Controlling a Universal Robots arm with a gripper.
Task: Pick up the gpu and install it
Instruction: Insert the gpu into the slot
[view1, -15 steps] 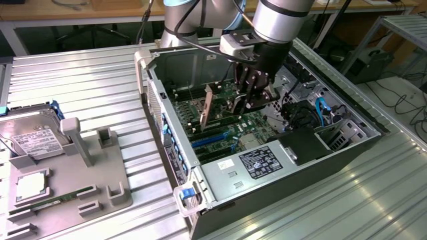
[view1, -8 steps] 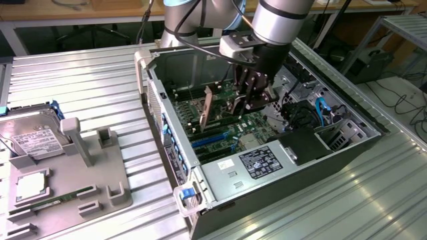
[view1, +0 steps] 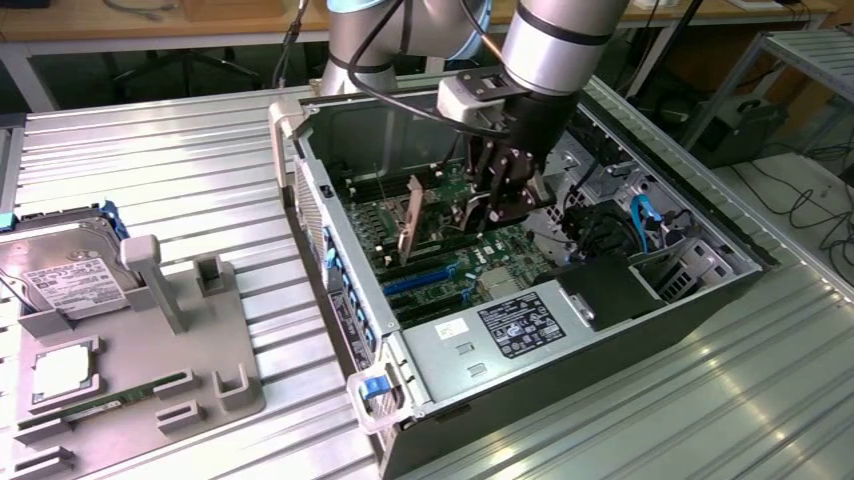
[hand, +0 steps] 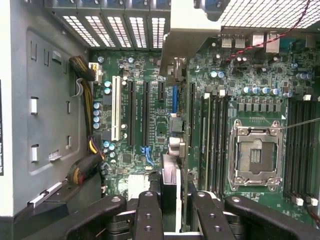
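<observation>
The gripper (view1: 505, 205) reaches into the open computer case (view1: 447, 350). Its fingers (hand: 149, 212) clamp the gpu (hand: 170, 182), which stands on edge above the motherboard (hand: 150, 100) slots.

arm reaching steeply down; tool (hand: 173, 197) pointing down; clamped on gpu (hand: 171, 175)

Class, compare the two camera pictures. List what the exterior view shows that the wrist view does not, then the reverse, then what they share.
Exterior view's extras: the hard drive on the grey fixture tray at the exterior view's left, and the robot arm reaching down into the computer case. Wrist view's extras: the white expansion slot and the sleeved cable bundle beside it. Shared: the motherboard, and the gripper closed on the gpu.
</observation>
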